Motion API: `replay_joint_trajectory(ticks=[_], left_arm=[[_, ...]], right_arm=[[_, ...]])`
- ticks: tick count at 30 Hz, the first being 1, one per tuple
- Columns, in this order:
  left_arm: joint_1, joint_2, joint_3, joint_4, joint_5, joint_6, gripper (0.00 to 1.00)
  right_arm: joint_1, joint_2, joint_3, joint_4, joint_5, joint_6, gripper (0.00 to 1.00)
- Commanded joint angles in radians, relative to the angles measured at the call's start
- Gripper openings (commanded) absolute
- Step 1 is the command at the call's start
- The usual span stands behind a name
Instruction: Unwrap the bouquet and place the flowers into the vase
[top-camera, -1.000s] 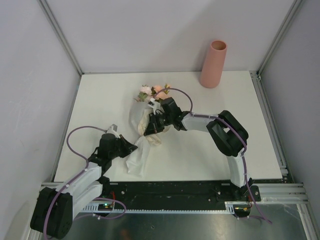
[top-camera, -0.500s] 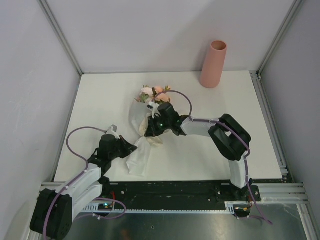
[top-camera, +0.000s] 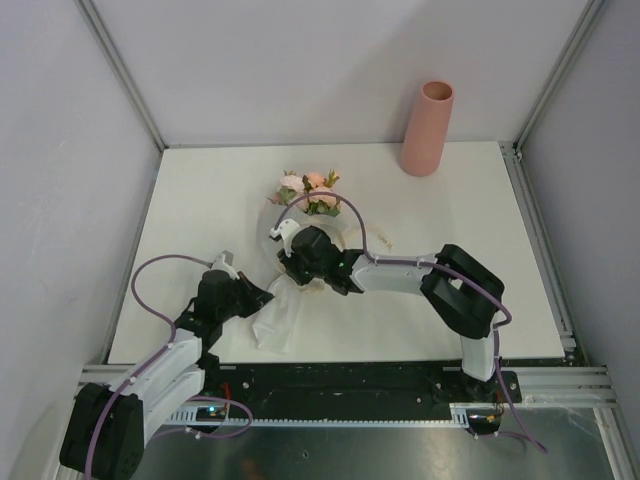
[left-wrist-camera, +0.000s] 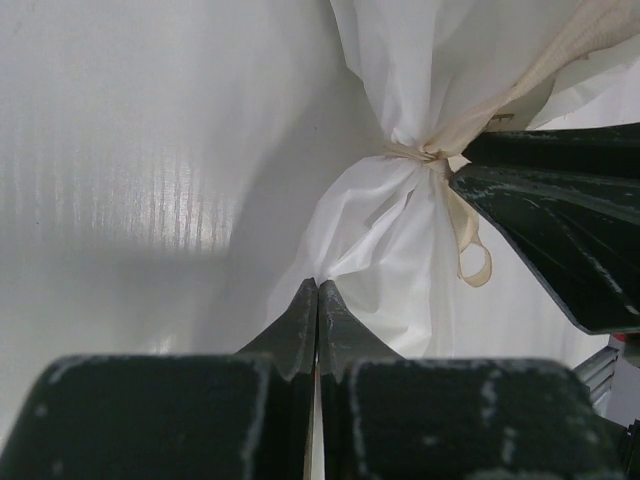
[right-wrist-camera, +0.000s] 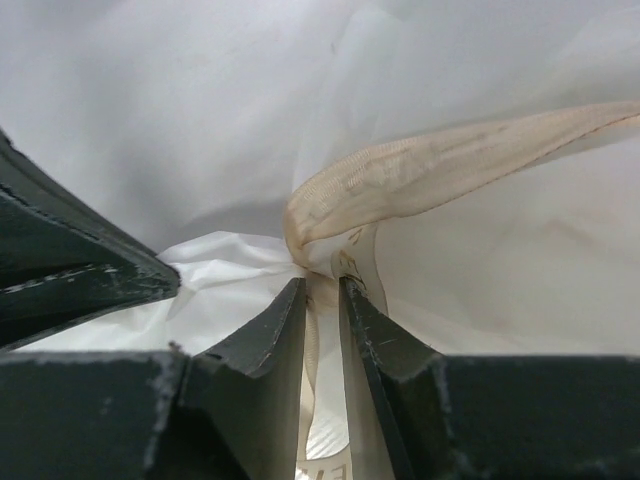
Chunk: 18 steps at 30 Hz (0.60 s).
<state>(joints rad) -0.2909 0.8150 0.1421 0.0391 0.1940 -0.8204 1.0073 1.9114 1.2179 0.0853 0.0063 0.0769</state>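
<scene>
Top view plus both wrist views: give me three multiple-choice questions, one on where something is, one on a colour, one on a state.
1. Where does the vase stand?
A) at the table's far edge, toward the right
B) near left corner
C) dead centre

2. What colour is the ribbon tied round the paper?
A) red
B) cream
C) blue

3. How are the left fingers?
A) wide open
B) shut on the vase
C) shut on the paper

Answers: A, the top view shows it upright at the back right. B, the right wrist view shows a cream band. C, the left wrist view shows the tips meeting with paper pinched there.
</scene>
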Motion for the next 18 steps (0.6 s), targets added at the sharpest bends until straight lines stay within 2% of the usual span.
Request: replay_joint_trajectory(ticks=[1, 18], left_arm=[[-0.006, -0.009, -0.001, -0.004, -0.012, 0.008, 0.0], [-0.007, 0.017, 0.015, -0.002, -0.014, 0.015, 0.0]], right_arm=[[0.022, 0.047, 0.05, -0.018, 0.136, -0.099, 0.25], [0.045, 0.105, 0.088, -0.02, 0.045, -0.15, 0.27]])
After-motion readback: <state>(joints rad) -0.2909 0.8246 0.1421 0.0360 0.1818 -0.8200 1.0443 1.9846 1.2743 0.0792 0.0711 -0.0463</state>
